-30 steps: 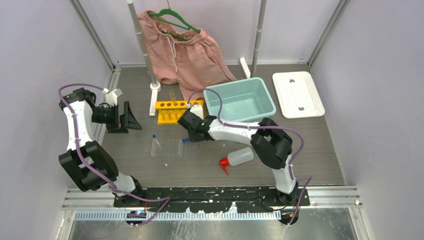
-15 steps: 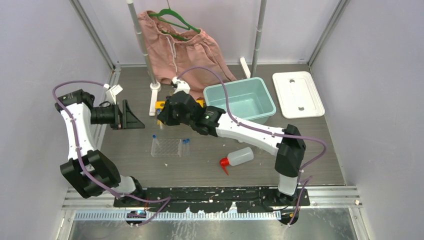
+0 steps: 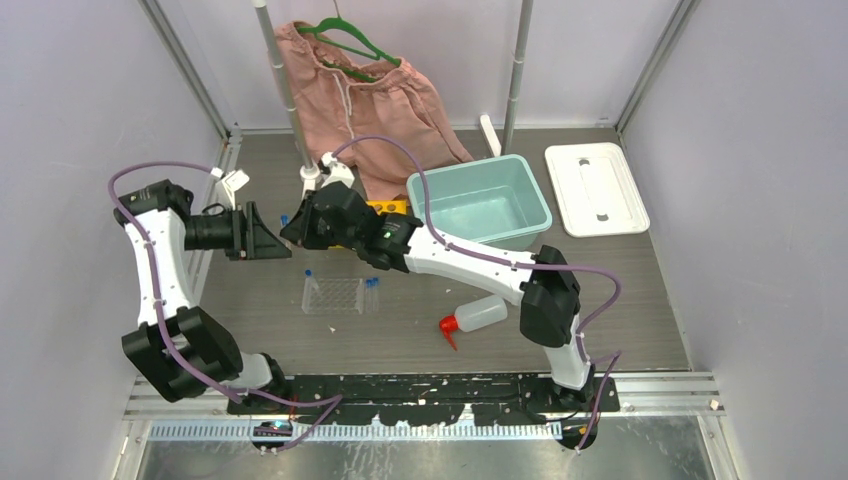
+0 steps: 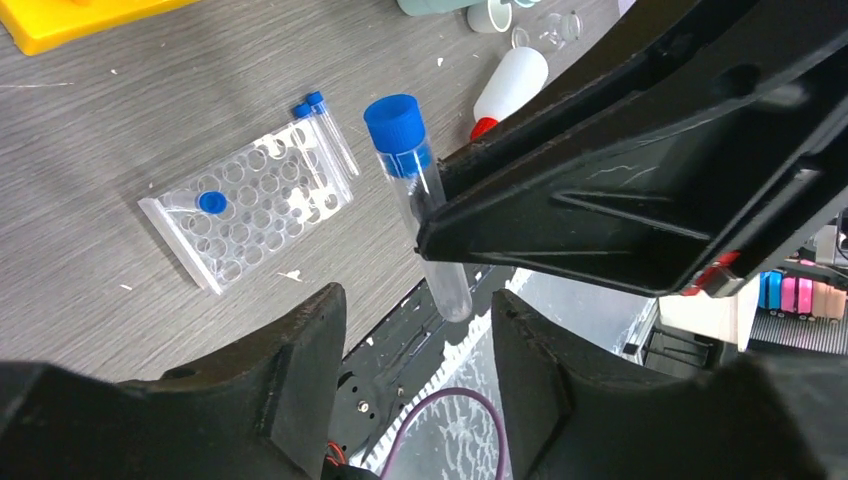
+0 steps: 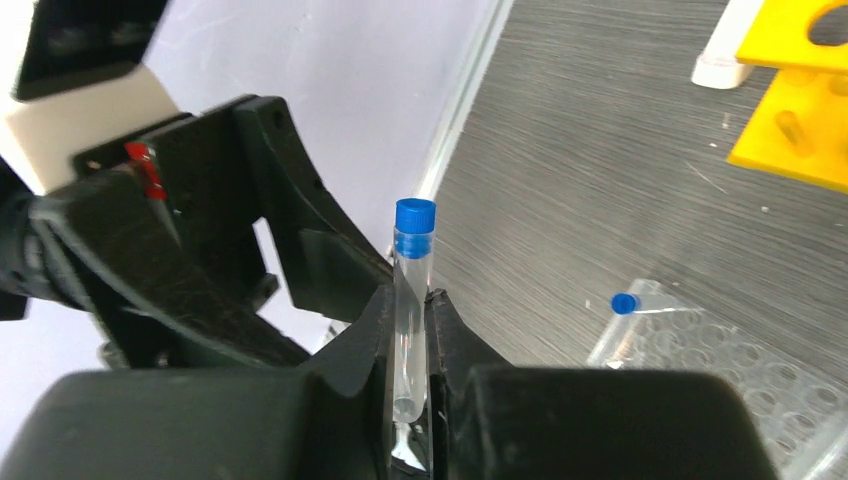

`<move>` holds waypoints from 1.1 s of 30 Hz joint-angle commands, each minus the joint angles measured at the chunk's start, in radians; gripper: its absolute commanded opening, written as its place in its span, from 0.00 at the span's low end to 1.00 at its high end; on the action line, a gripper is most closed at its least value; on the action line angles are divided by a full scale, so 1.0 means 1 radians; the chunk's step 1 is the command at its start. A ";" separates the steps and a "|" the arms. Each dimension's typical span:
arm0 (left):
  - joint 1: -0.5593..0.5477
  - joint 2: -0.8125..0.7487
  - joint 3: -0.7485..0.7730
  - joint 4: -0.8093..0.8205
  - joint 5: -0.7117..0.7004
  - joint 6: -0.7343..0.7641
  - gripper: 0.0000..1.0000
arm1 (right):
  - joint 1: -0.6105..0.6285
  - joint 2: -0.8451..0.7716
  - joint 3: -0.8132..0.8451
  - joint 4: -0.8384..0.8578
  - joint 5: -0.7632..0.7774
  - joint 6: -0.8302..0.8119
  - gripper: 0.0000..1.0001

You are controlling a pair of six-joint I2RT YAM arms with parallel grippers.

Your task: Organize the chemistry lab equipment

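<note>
Pale lilac walls (image 3: 70, 100) enclose a dark grey wood-grain tabletop (image 3: 650, 300) on three sides. Two grey poles (image 3: 517, 70) stand at the back, and a metal rail (image 3: 680, 385) runs along the front. The light is even.

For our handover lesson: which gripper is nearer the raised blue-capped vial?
Right. The right gripper is shut on the vial, on its lower part; the left gripper, open, faces it without gripping.

White links (image 3: 163, 262), black joints (image 3: 180, 345) — purple cables (image 3: 152, 166) along each arm.
</note>
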 commanded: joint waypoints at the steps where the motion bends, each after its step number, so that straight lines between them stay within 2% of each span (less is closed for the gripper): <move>1: -0.010 0.002 -0.004 0.006 0.046 -0.007 0.54 | 0.005 -0.016 0.009 0.125 -0.033 0.054 0.01; 7: -0.013 -0.001 -0.008 0.014 0.047 -0.016 0.46 | 0.005 0.016 0.028 0.141 -0.075 0.086 0.01; 13: -0.013 0.007 -0.018 0.018 0.038 -0.014 0.28 | 0.005 0.022 0.030 0.159 -0.097 0.091 0.03; 15: -0.013 0.011 -0.018 0.020 0.031 -0.014 0.20 | 0.006 0.021 0.032 0.160 -0.106 0.087 0.11; 18: -0.013 0.014 -0.012 0.021 0.022 -0.016 0.08 | -0.005 0.020 0.047 0.125 -0.111 0.071 0.33; 21: -0.013 0.011 -0.011 0.024 0.021 -0.016 0.02 | -0.029 0.027 0.069 0.076 -0.122 0.072 0.47; 25: -0.014 0.001 -0.015 0.018 0.018 -0.002 0.00 | -0.063 0.035 0.094 0.021 -0.187 0.065 0.54; 29: -0.020 -0.012 -0.021 -0.002 0.010 0.033 0.00 | -0.085 0.044 0.128 0.003 -0.251 0.042 0.55; 33: -0.034 -0.019 -0.027 -0.003 0.003 0.037 0.00 | -0.096 0.107 0.257 -0.088 -0.366 -0.001 0.54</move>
